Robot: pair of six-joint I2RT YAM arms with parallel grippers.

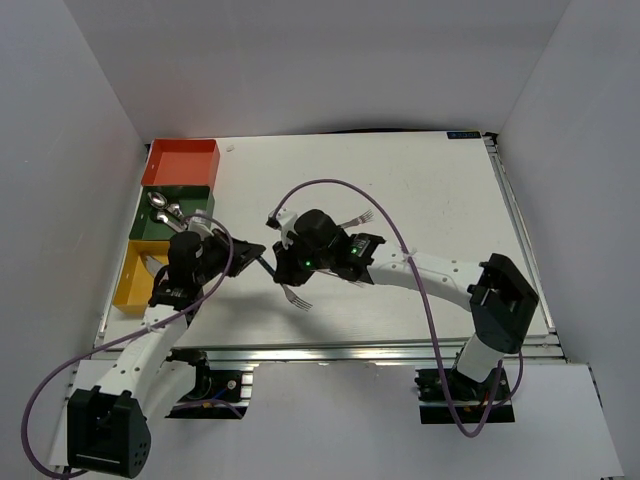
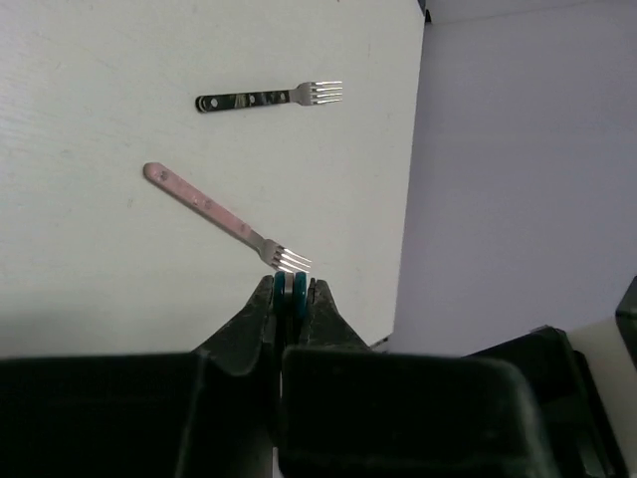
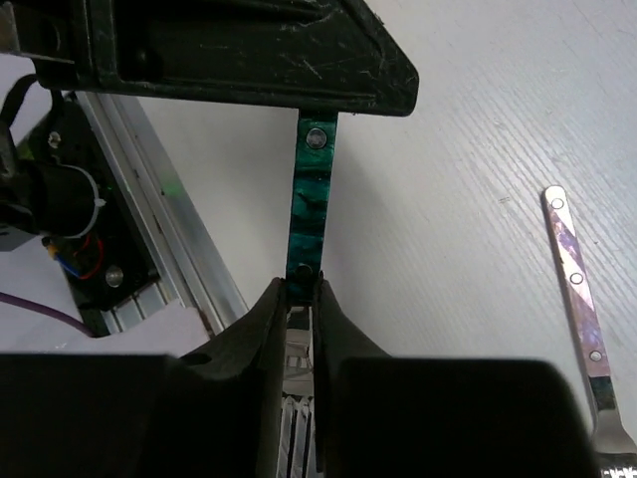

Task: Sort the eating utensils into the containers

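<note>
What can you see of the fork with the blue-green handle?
This fork has a marbled teal handle, plastic-looking, with two silver rivets, and silver metal tines. It is gripped in two places: the right end effector is shut on it where handle meets metal, and the left end effector is shut on the handle's far end.

The bench [image 3: 478,149] is matt white with a fine ridged grain. The teal-handled utensil [image 3: 311,209] has a glossy, marbled handle set with small metal rivets. The pink-handled fork [image 2: 214,211] ends in bright polished metal. The right gripper [image 3: 302,294] looks like matt black plastic.
</note>
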